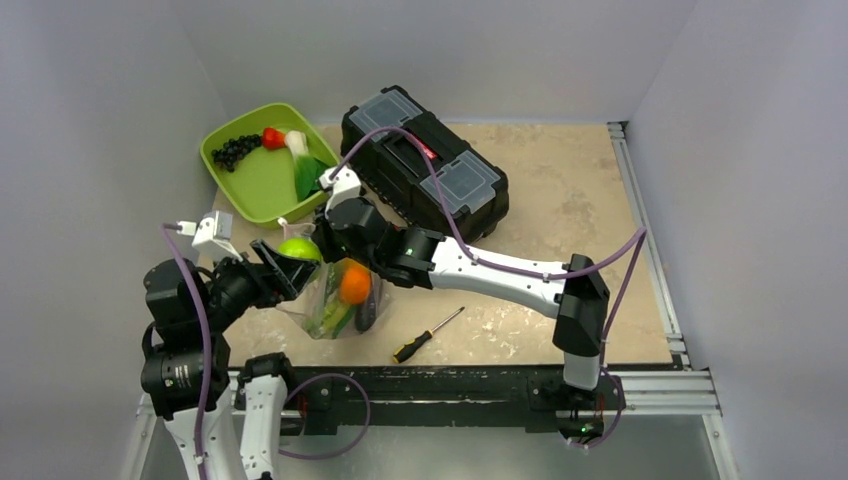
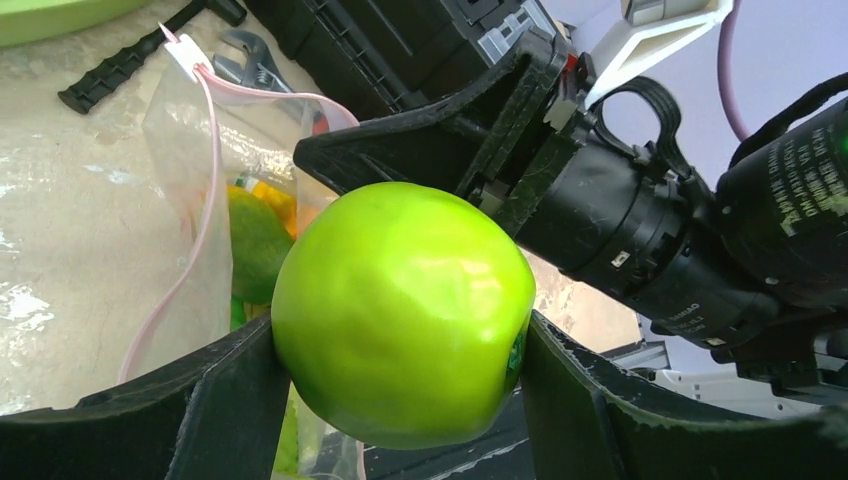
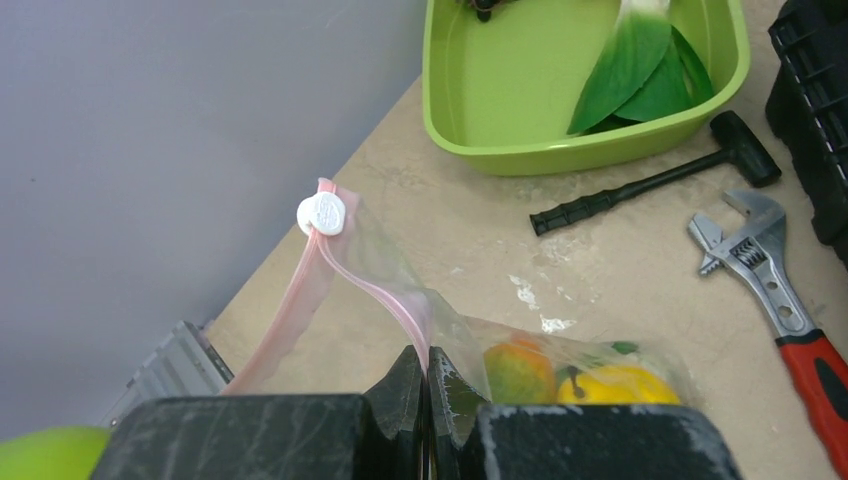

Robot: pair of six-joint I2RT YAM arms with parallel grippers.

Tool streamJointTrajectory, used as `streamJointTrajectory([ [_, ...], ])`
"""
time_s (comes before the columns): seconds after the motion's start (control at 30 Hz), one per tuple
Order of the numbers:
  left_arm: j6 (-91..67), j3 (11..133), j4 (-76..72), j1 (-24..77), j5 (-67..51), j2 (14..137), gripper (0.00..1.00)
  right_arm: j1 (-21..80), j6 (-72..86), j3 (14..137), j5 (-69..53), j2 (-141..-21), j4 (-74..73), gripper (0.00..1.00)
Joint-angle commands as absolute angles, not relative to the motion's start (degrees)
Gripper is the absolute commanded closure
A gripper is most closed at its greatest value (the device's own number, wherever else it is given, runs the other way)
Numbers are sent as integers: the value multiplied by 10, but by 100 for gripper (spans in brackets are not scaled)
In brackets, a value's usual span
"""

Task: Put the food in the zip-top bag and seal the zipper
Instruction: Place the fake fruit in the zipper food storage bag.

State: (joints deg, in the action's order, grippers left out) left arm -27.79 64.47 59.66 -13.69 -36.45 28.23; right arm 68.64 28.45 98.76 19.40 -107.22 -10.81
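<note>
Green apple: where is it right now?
Top view, left of centre: the green apple is held in the left gripper, beside the mouth of the zip-top bag, which the right gripper pinches.

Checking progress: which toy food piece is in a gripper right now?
The round green apple, clamped in the left gripper; the others sit inside the clear plastic bag or the lime-green tray.

Top external: fixed, high and behind the robot, angled down over the whole table (image 1: 560, 200).
Left wrist: very near, facing the green apple (image 2: 400, 310), zip-top bag (image 2: 175, 130) behind.
Right wrist: near, facing over the bag's mouth toward the green tray (image 3: 560, 160).
Shared: bag, all three views.
</note>
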Motion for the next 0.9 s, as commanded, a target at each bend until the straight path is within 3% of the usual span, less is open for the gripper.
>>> streamJointTrajectory([
  [0.0, -287, 638, 586, -135, -364, 290, 93, 685, 293, 1020, 175, -1038, -71, 100],
  [0.17, -294, 580, 566, -135, -378, 292, 94, 683, 303, 1009, 168, -1009, -62, 100],
  [0.3, -293, 559, 566, -135, -370, 302, 88, 682, 313, 997, 148, -987, -51, 100],
  [0.33, -293, 559, 563, -135, -371, 306, 84, 682, 316, 994, 141, -982, -46, 100],
  [0.43, -294, 568, 555, -135, -370, 318, 59, 682, 318, 985, 128, -971, -39, 100],
  [0.6, -290, 587, 529, -135, -408, 312, 33, 680, 314, 978, 121, -967, -40, 100],
  [0.67, -302, 588, 505, -135, -428, 306, 18, 675, 313, 973, 112, -966, -40, 100],
  [0.77, -310, 598, 488, -135, -461, 312, 9, 665, 309, 962, 94, -964, -35, 100],
  [0.87, -309, 610, 492, -135, -471, 318, 8, 651, 308, 959, 67, -968, -39, 100],
])
